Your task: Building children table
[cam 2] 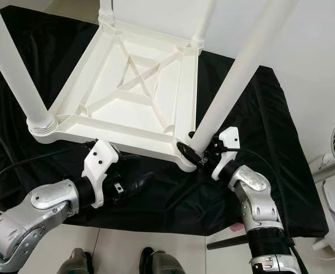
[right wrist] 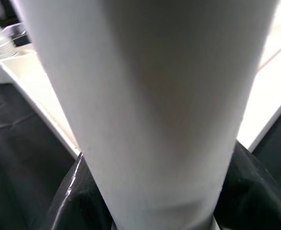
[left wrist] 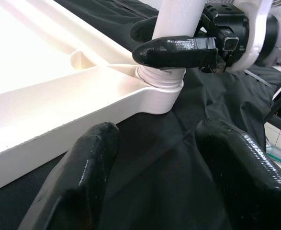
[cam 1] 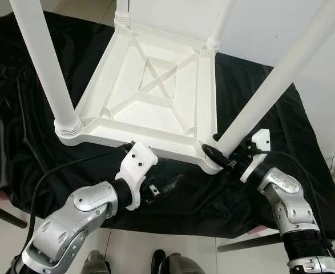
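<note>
Black cloth (cam 1: 304,165), glossy and creased, draped over surface; upturned white tabletop (cam 1: 150,91) lying on it, ribbed underside up, four legs standing from corner sockets. Landmark: tabletop's near edge. Left hand (cam 1: 166,184) just below that edge, fingers spread, empty, resting near cloth. Further right, at near right corner, right hand (cam 1: 217,153) pinching near right leg (cam 1: 270,91) low down, just above threaded collar (left wrist: 160,79). Leg: smooth round tube, matt white plastic. Tabletop: moulded plastic, cross-braced, rigid-looking. Judged light, stiff, slightly slippery on smooth tube; best grip low on leg by collar for twisting, or along tabletop rim for steadying. Cloth likely to slide under load.
</note>
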